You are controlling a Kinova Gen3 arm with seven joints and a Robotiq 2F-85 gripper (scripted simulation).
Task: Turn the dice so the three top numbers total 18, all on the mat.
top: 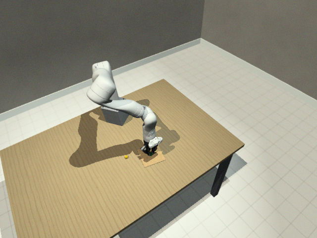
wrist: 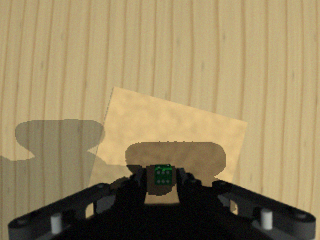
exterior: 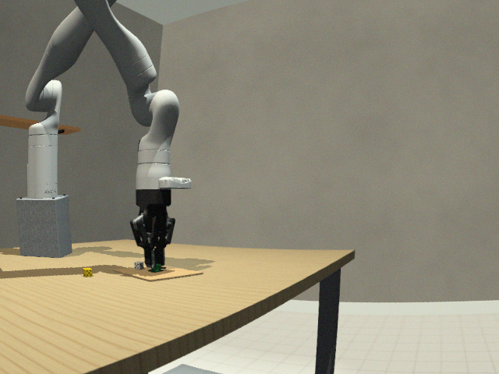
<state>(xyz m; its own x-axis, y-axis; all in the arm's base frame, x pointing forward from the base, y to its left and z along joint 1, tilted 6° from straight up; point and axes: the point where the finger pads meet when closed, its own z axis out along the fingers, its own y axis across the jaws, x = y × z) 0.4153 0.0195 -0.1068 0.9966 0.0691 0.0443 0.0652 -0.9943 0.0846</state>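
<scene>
A green die (wrist: 163, 176) lies on the tan mat (wrist: 170, 140), with several pips showing on its top face. My gripper (wrist: 161, 178) points straight down over it with the fingers a little apart on both sides of the die, open, with a small gap beside the die. In the exterior view the gripper (exterior: 155, 261) stands on the mat (exterior: 161, 273) around the green die (exterior: 157, 267). A white die (exterior: 138, 265) sits at the mat's far edge; I cannot tell if it is fully on the mat. A yellow die (top: 126, 156) lies on the bare table left of the mat (top: 152, 159).
The arm's grey base block (top: 114, 115) stands at the table's far side. The table's right edge (top: 230, 153) is some way from the mat. The yellow die also shows in the exterior view (exterior: 87, 272).
</scene>
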